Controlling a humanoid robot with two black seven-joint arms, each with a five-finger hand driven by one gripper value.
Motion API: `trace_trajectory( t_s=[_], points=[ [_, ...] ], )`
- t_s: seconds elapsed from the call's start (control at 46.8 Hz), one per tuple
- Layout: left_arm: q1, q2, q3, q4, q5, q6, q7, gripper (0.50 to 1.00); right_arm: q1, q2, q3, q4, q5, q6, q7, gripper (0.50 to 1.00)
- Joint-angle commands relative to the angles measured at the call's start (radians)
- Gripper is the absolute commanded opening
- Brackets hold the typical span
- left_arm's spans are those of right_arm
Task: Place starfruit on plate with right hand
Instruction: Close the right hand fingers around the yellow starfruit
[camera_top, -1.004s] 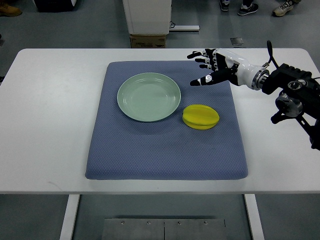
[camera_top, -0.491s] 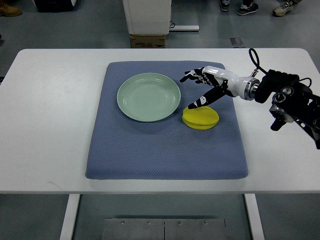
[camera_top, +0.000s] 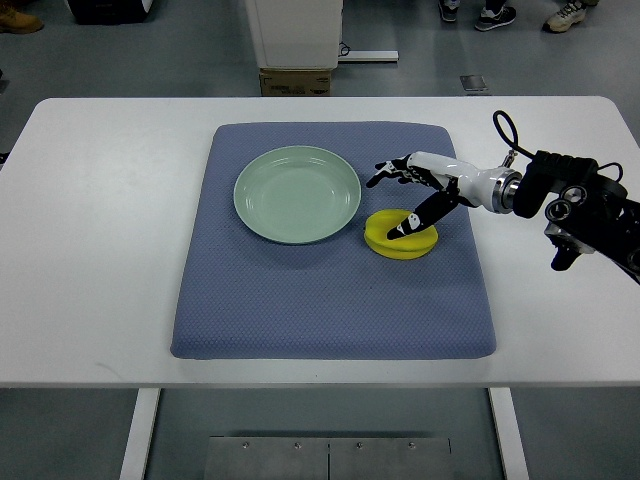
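Observation:
A yellow starfruit (camera_top: 398, 238) lies on the blue mat (camera_top: 330, 290), just right of the pale green plate (camera_top: 297, 193). My right hand (camera_top: 405, 195) reaches in from the right edge and hovers over the fruit. Its fingers are spread, with the thumb tip over the fruit's top and the other fingers past its far side. Nothing is gripped. The plate holds nothing. The left arm does not show.
The mat covers the middle of a white table (camera_top: 100, 250). A cardboard box (camera_top: 296, 80) and a white cabinet stand on the floor behind the table. People's shoes show at the top right edge.
My right hand has come down and forward from the mat's far right corner until it is over the starfruit. The fruit and plate have not moved.

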Motion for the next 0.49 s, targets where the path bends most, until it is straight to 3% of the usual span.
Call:
trace_trajectory(
  t_s=[0.0,0.47],
  points=[
    [0.000,0.000,0.000,0.000,0.000,0.000,0.000,1.000,0.000,0.000,-0.002,0.003,-0.004,0.000,0.000,0.998],
    [0.000,0.000,0.000,0.000,0.000,0.000,0.000,1.000,-0.014,0.002,-0.048,0.000,-0.030,0.005,0.032,0.993]
  ],
)
